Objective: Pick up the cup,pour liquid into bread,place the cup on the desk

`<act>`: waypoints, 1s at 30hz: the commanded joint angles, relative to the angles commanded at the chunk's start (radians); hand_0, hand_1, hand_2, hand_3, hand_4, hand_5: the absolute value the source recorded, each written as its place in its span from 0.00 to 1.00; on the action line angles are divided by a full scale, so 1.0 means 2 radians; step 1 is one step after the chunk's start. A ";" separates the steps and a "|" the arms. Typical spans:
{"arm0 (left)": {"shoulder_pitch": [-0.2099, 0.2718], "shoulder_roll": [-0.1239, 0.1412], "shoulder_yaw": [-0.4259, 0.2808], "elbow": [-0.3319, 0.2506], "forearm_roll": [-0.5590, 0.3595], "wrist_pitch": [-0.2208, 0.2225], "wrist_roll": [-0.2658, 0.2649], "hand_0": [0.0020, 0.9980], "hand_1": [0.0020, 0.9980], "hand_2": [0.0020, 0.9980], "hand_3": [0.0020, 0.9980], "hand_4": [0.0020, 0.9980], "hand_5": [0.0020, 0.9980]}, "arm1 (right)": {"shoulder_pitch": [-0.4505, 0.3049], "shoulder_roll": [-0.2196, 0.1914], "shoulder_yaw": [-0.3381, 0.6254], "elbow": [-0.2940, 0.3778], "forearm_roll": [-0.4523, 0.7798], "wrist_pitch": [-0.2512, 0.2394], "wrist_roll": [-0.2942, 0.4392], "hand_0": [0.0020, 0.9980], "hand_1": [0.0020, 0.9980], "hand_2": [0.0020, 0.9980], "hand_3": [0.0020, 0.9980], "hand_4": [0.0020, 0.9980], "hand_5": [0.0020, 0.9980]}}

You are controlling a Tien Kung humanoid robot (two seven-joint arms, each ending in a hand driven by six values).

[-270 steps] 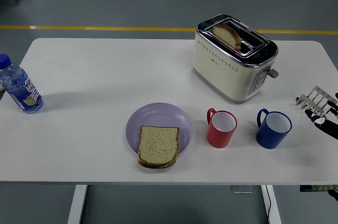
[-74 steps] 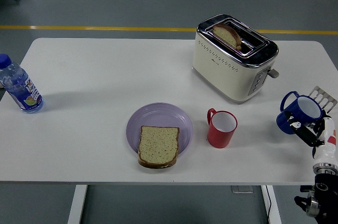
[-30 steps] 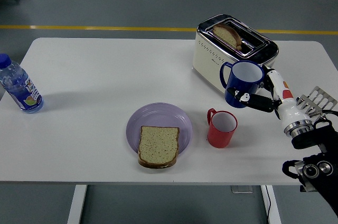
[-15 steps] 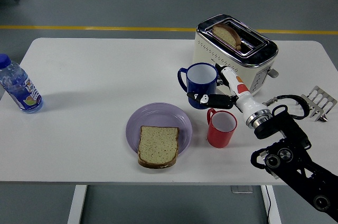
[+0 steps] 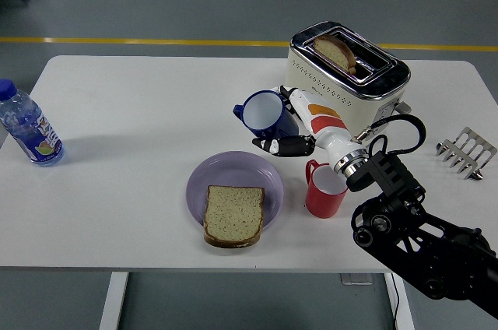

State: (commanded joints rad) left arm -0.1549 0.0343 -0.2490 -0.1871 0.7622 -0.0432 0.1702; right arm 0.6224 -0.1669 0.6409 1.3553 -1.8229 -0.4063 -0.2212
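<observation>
Since half a second ago the right hand (image 5: pixel 299 124) has carried the blue cup (image 5: pixel 264 114) further left, from beside the toaster (image 5: pixel 345 85) to a spot above the far rim of the purple plate (image 5: pixel 268 178), and the cup now tilts with its mouth turned toward the left. Its fingers (image 5: pixel 282 145) are clamped on the cup, held clear of the table (image 5: pixel 140 112). Below and left of the hand the bread (image 5: pixel 233 215) lies on the plate's near side, and the red cup (image 5: pixel 325 189) stands just below the hand's wrist.

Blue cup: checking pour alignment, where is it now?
The blue cup is held aloft in the right hand, left of the toaster, just beyond the purple plate.
</observation>
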 joint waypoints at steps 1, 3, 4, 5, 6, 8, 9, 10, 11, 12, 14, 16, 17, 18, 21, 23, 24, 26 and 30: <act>0.000 0.000 0.000 0.000 0.000 0.000 0.000 0.67 0.74 0.74 0.64 0.41 1.00 | 0.004 -0.001 -0.005 -0.003 -0.008 0.000 0.000 0.23 0.28 0.49 0.54 0.82 0.06; 0.000 0.000 0.000 0.000 0.000 0.000 0.000 0.67 0.74 0.74 0.64 0.41 1.00 | 0.014 -0.004 -0.019 -0.012 -0.033 -0.002 0.001 0.23 0.28 0.49 0.54 0.82 0.06; 0.000 0.000 0.001 0.000 0.000 0.000 0.000 0.67 0.74 0.74 0.64 0.41 1.00 | 0.018 -0.006 -0.023 -0.015 -0.044 -0.002 0.002 0.23 0.28 0.49 0.54 0.82 0.06; 0.000 0.000 0.001 0.000 0.000 0.000 0.000 0.67 0.74 0.74 0.64 0.41 1.00 | 0.023 -0.007 -0.029 -0.018 -0.052 -0.003 0.002 0.23 0.28 0.49 0.54 0.82 0.06; 0.000 0.000 0.001 0.000 0.000 0.000 0.000 0.67 0.74 0.74 0.64 0.41 1.00 | 0.027 -0.008 -0.035 -0.022 -0.062 -0.003 0.003 0.23 0.28 0.49 0.54 0.82 0.06; -0.001 0.000 0.000 0.000 0.000 0.000 0.000 0.67 0.74 0.74 0.64 0.41 1.00 | 0.039 -0.012 -0.049 -0.030 -0.080 -0.005 0.002 0.25 0.31 0.49 0.54 0.81 0.07; -0.001 0.001 0.001 0.000 0.000 0.000 0.000 0.67 0.74 0.74 0.64 0.41 1.00 | 0.049 -0.015 -0.060 -0.036 -0.091 -0.005 0.000 0.25 0.31 0.49 0.54 0.81 0.07; -0.001 0.001 0.001 0.000 0.000 -0.001 0.000 0.67 0.74 0.74 0.64 0.41 1.00 | 0.055 -0.016 -0.068 -0.040 -0.098 -0.006 -0.002 0.25 0.31 0.49 0.54 0.81 0.07; -0.001 0.001 0.000 0.000 0.001 -0.001 0.000 0.67 0.74 0.74 0.64 0.41 1.00 | 0.063 -0.018 -0.078 -0.044 -0.103 -0.006 -0.003 0.25 0.31 0.49 0.54 0.81 0.07; -0.001 0.001 0.000 0.000 0.001 -0.001 0.000 0.67 0.74 0.74 0.64 0.41 1.00 | 0.067 -0.019 -0.083 -0.045 -0.105 -0.006 -0.003 0.25 0.31 0.49 0.54 0.81 0.07; -0.001 0.001 0.000 0.000 0.000 -0.001 0.000 0.67 0.74 0.74 0.64 0.41 1.00 | 0.086 -0.022 -0.106 -0.054 -0.110 -0.003 -0.005 0.28 0.31 0.50 0.55 0.78 0.06; -0.001 0.001 0.000 0.000 0.000 -0.001 0.000 0.67 0.74 0.74 0.64 0.41 1.00 | 0.097 -0.024 -0.121 -0.059 -0.111 0.003 -0.008 0.28 0.31 0.50 0.55 0.78 0.06; -0.001 0.001 0.000 0.000 0.000 -0.001 0.000 0.67 0.74 0.74 0.64 0.41 1.00 | 0.105 -0.025 -0.130 -0.063 -0.111 0.008 -0.010 0.28 0.31 0.50 0.55 0.78 0.06; 0.000 0.001 -0.001 0.000 0.000 -0.001 0.000 0.67 0.74 0.74 0.64 0.41 1.00 | 0.113 -0.026 -0.138 -0.067 -0.112 0.010 -0.012 0.28 0.31 0.50 0.55 0.78 0.06; 0.001 0.000 -0.002 0.000 -0.001 -0.001 0.000 0.67 0.74 0.74 0.64 0.41 1.00 | 0.129 -0.030 -0.155 -0.074 -0.117 0.009 -0.013 0.30 0.35 0.50 0.55 0.75 0.05; 0.001 0.000 -0.002 0.000 -0.001 -0.001 0.000 0.67 0.74 0.74 0.64 0.41 1.00 | 0.139 -0.031 -0.168 -0.077 -0.122 0.003 -0.013 0.30 0.35 0.50 0.55 0.75 0.05; 0.001 0.000 -0.001 0.000 -0.001 -0.001 0.000 0.67 0.74 0.74 0.64 0.41 1.00 | 0.144 -0.032 -0.173 -0.078 -0.126 0.000 -0.014 0.30 0.35 0.50 0.55 0.75 0.05; 0.002 0.000 -0.001 0.000 -0.001 -0.001 0.000 0.67 0.74 0.74 0.64 0.40 1.00 | 0.152 -0.033 -0.187 -0.080 -0.134 -0.006 -0.017 0.33 0.37 0.51 0.55 0.73 0.03; 0.003 0.000 0.001 0.000 -0.002 0.000 0.000 0.67 0.74 0.74 0.64 0.40 1.00 | 0.170 -0.039 -0.222 -0.079 -0.155 -0.029 -0.031 0.33 0.37 0.51 0.55 0.73 0.03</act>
State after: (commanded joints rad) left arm -0.1485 0.0334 -0.2480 -0.1868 0.7588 -0.0440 0.1704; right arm 0.9624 -0.2441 0.1960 1.1976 -2.1333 -0.4635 -0.2823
